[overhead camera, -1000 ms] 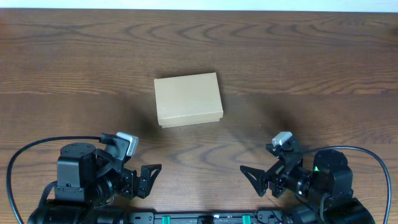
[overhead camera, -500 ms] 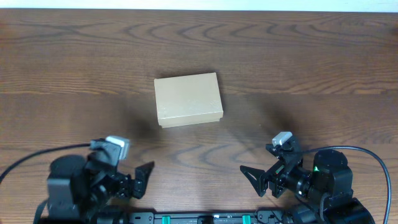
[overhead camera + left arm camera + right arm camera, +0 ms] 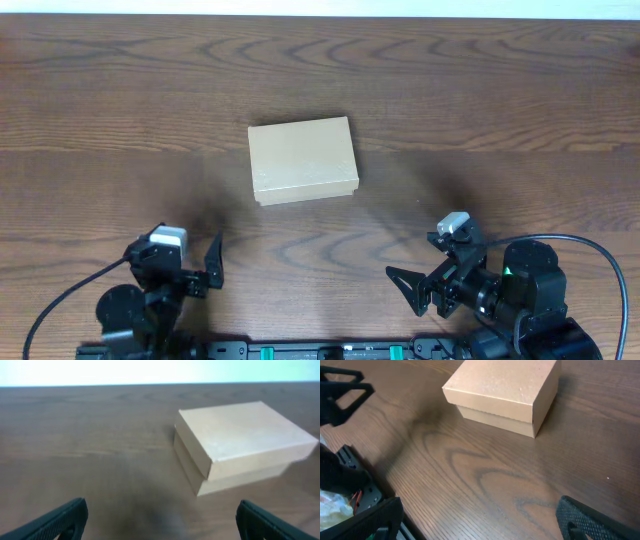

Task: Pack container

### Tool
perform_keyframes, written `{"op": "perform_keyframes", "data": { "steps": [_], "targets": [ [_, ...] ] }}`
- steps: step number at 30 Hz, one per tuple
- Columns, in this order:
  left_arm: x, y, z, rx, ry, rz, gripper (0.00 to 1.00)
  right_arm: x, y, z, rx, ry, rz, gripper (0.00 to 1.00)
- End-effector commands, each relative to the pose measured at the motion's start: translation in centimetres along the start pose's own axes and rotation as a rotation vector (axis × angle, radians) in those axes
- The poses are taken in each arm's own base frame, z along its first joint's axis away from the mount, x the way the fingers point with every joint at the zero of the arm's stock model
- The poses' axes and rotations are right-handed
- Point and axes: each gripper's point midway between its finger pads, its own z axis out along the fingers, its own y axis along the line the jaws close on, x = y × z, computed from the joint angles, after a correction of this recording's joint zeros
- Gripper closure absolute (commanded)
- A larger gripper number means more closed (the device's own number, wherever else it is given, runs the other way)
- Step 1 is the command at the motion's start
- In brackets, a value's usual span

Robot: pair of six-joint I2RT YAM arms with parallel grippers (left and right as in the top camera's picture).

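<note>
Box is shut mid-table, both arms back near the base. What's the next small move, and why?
Probably ease the left gripper forward toward the near corner of the container. Its lid is closed, so nothing can go in yet. Both this and the right gripper are open, empty and clear of it, and the left wrist camera faces that corner.

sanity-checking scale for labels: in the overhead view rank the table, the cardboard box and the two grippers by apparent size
1. table, filling the frame
2. container, mid-table
3. left gripper and right gripper: both smaller than the container, too alike and partly hidden to rank
</note>
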Motion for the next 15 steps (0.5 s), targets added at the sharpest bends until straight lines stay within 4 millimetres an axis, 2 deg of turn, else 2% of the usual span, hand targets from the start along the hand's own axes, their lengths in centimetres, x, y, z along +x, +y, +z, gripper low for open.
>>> {"op": "perform_keyframes", "data": {
  "steps": [1, 8, 15],
  "targets": [
    [1.0, 0.6, 1.2, -0.018, -0.012, -0.03, 0.05, 0.2, 0.3, 0.1, -0.02, 0.007, 0.012, 0.01],
    [2.3, 0.7, 3.5, 0.01, -0.067, -0.097, 0.05, 0.2, 0.3, 0.1, -0.02, 0.007, 0.011, 0.01],
    [2.1, -0.4, 3.7, 0.055, -0.078, -0.084, 0.05, 0.2, 0.3, 0.1, -0.02, 0.007, 0.011, 0.01]
  ]
}}
